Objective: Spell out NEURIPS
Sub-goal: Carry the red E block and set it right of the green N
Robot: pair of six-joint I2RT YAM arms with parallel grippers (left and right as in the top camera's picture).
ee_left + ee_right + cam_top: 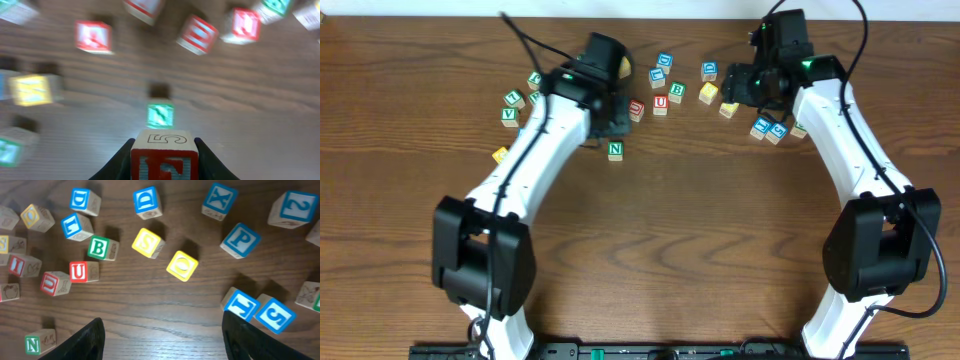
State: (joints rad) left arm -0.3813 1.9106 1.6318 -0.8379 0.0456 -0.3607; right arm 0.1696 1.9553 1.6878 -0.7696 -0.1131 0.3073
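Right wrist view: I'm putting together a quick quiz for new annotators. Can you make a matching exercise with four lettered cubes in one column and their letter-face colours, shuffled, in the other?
Cubes:
1. N cube
2. S cube
3. P cube
4. U cube

Colours:
A. red
B. blue
C. green
D. yellow

Pairs: 1-C, 2-D, 3-B, 4-A
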